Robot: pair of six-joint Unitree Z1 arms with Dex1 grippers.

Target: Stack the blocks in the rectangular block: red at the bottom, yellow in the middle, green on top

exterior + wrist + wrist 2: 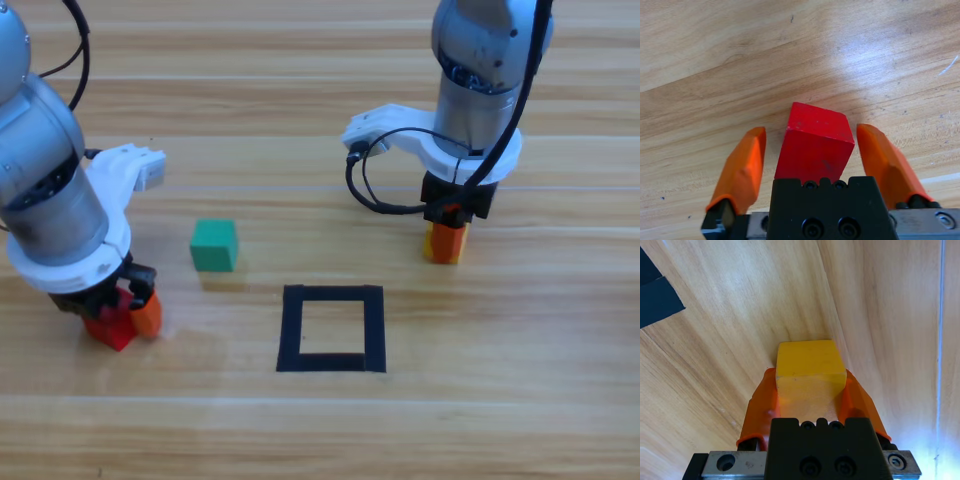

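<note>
left gripper (810,145) sits open around red (816,142), not touching it; right gripper (810,390) is clamped on yellow (810,372); green (214,245) sits near the empty frame (332,328)

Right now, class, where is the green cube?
In the high view the green cube sits alone on the table, left of centre, up-left of the black tape frame and right of the left gripper.

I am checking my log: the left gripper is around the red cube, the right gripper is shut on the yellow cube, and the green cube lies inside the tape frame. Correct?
Not quite: the high view shows the green cube outside the tape frame, up-left of it. The rest stands.
</note>
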